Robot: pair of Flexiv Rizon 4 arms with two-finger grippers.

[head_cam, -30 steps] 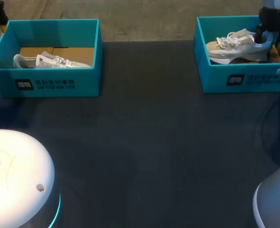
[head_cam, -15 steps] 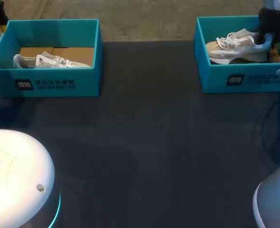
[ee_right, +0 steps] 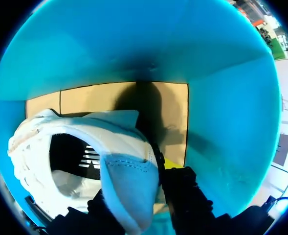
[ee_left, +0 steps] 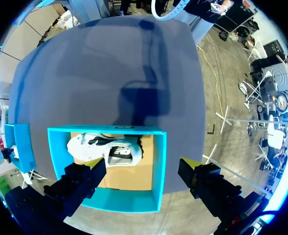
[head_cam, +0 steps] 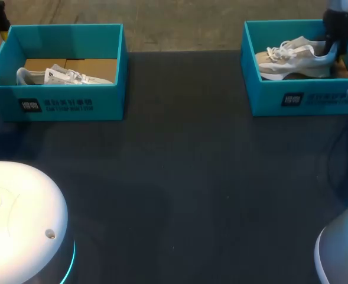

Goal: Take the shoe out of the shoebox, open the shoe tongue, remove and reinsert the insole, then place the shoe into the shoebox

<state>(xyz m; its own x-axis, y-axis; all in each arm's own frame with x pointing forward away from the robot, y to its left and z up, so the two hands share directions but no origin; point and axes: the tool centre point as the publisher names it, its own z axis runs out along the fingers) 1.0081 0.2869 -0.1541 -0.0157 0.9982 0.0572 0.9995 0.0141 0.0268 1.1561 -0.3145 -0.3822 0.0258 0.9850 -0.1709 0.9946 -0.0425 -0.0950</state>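
The shoe (head_cam: 292, 56) sat about as high in the right shoebox (head_cam: 306, 97) as a second before; the right pincer (ee_right: 143, 193) had only just closed on it. That box stood at the far right corner of the bench (head_cam: 179, 177). The pincer was clamped on the heel collar, a finger on either side (one yellow tip showed just behind the heel in the wrist view). The toe sat lower than the heel, but the shoe still rested on the floor of the box.

The step in hand looked like the first one, taking the shoe out. The next move would call for a lift high enough for the sole to clear the wall, then a carry toward the bench's middle.

The right arm came down steeply over the box's far right side. The left pincer (ee_left: 144, 183) hung with its fingers apart and nothing between them, above the far side of the left shoebox (ee_left: 109, 200) at the far left corner, where a second shoe (ee_left: 107, 149) lay.
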